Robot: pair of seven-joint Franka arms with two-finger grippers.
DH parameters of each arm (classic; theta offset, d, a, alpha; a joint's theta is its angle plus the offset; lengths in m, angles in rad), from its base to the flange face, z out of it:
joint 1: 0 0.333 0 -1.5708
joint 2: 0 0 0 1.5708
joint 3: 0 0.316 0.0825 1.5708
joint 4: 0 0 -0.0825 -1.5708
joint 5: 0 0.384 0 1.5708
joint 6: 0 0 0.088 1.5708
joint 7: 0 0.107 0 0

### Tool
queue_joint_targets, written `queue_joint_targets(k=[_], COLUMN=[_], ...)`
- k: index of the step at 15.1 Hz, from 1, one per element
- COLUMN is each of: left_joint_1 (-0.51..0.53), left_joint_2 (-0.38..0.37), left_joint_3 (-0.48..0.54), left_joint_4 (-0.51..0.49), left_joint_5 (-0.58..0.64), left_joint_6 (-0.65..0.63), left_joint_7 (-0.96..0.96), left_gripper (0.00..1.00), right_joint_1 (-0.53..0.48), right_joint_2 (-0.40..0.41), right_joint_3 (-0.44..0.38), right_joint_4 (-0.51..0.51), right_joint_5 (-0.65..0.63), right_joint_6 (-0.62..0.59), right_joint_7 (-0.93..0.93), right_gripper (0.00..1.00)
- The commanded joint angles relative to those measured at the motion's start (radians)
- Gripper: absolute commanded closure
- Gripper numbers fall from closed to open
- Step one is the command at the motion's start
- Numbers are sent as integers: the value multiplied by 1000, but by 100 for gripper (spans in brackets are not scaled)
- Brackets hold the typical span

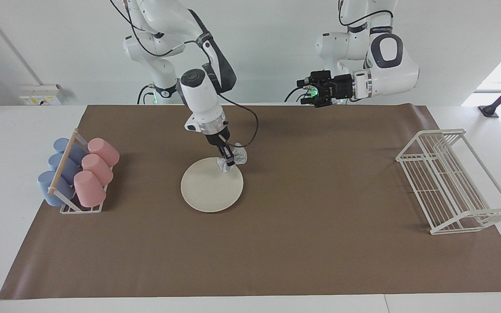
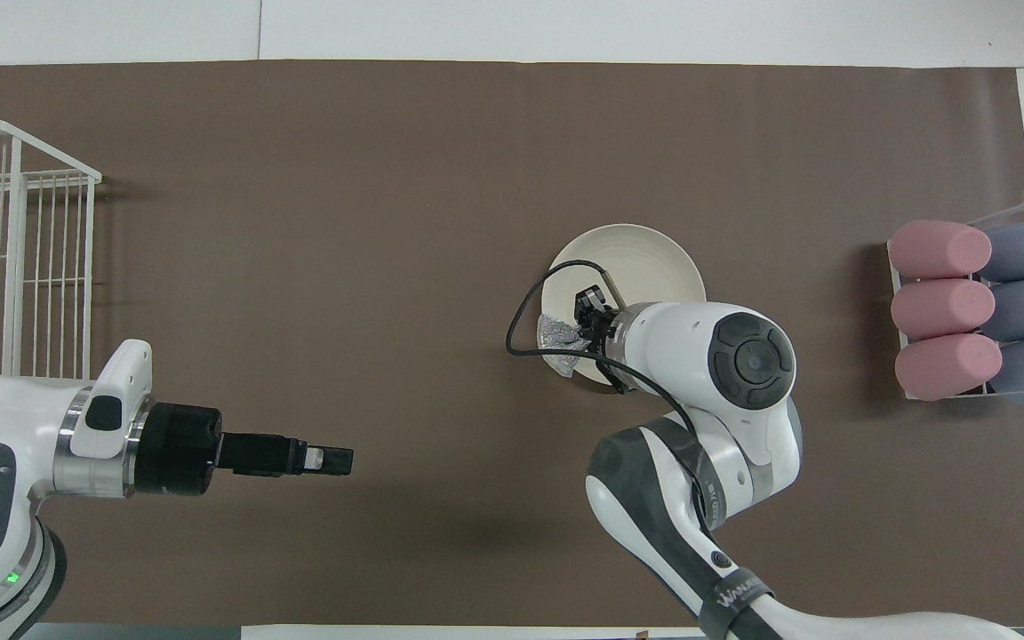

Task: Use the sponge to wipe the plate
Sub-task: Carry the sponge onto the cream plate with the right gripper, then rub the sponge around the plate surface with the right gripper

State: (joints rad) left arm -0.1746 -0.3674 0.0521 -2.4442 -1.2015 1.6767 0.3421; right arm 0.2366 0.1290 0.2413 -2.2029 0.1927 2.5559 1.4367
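At the right arm's end of the worktop (image 1: 24,261) a small rack (image 1: 81,208) holds my pink cups (image 1: 96,167) and blue cups (image 1: 57,174), lying on their sides in two rows on the brown mat (image 1: 320,182). Next comes the plate (image 1: 207,191), flat on the mat near the middle. My right jaws (image 1: 229,161) are over the plate's edge nearest my bases, pinched shut on the sponge (image 1: 236,157), a crinkled silvery lump that hangs at the rim toward the left arm's end; whether it touches the plate I cannot tell. In the overhead view the sponge (image 2: 558,335) shows beside my wrist at the plate's (image 2: 645,258) edge. My left jaws (image 1: 308,91) wait in the air over the mat's edge by my bases, spread wide and holding nothing. Last, a white wire rack (image 1: 455,182) stands at the left arm's end.
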Motion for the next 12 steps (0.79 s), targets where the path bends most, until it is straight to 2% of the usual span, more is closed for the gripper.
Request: queue_joint_targets(k=[1, 6, 9, 11, 12], left_joint_1=[43, 70, 79, 89, 84], left_joint_2=[-7, -7, 4, 4, 7], left_joint_3=[-1, -3, -1, -5, -6], left_joint_4=[53, 125, 137, 139, 145], left_joint_5=[152, 501, 655, 765, 816], left_joint_6=[9, 8, 9, 12, 21], left_joint_7=[-69, -138, -140, -140, -147], left_gripper=[0, 0, 0, 0, 0], right_joint_1=[-36, -51, -146, -218, -238], right_joint_2=[52, 122, 127, 136, 136], right_joint_3=[16, 15, 15, 15, 15], right_joint_4=[-3, -6, -20, -21, -21], right_joint_5=[24, 24, 24, 24, 24], right_joint_6=[21, 76, 83, 81, 81], right_joint_7=[-85, -149, -293, -407, -445], right_gripper=[100, 100, 99, 91, 91])
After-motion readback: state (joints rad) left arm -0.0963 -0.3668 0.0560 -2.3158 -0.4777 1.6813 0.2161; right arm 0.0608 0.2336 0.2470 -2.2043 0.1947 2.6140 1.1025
